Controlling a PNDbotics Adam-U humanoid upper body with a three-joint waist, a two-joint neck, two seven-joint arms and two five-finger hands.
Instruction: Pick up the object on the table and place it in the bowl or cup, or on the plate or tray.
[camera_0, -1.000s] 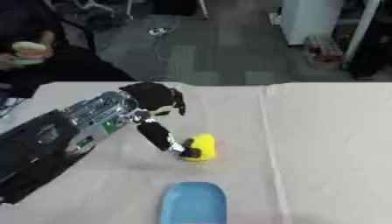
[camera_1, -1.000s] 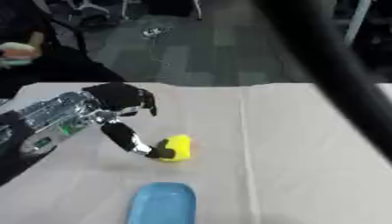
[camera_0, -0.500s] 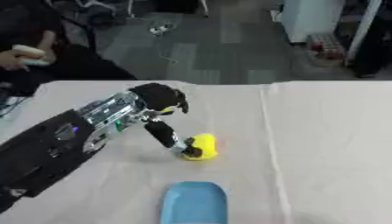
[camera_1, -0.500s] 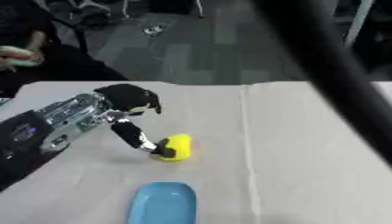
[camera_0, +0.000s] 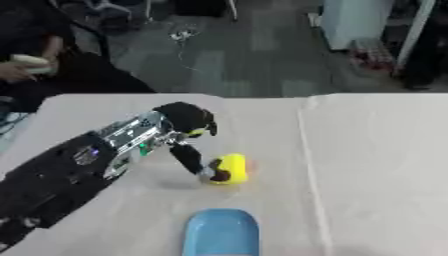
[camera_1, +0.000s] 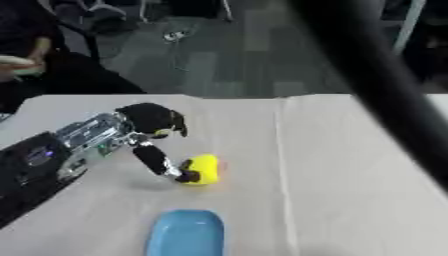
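Observation:
A small yellow object (camera_0: 233, 168) lies on the beige tablecloth near the middle. My left hand (camera_0: 185, 119) comes in from the left. Its knuckles hover above and to the left of the object, and only the thumb reaches down to the object's left side. A dark fingertip shows against the yellow, but the hand is open, with only its thumb at the object's edge. The object rests on the cloth. A blue tray (camera_0: 221, 233) lies at the front edge, just below the object. My right hand shows in no view.
The table (camera_0: 376, 160) stretches to the right, with a seam (camera_0: 306, 150) in the cloth right of the object. A dark blurred bar (camera_1: 385, 85) crosses the right eye view diagonally. Beyond the far edge are the floor and a seated person (camera_0: 35, 60) at the far left.
My left hand has sunk a little lower over the yellow object. The object and the blue tray have stayed in place.

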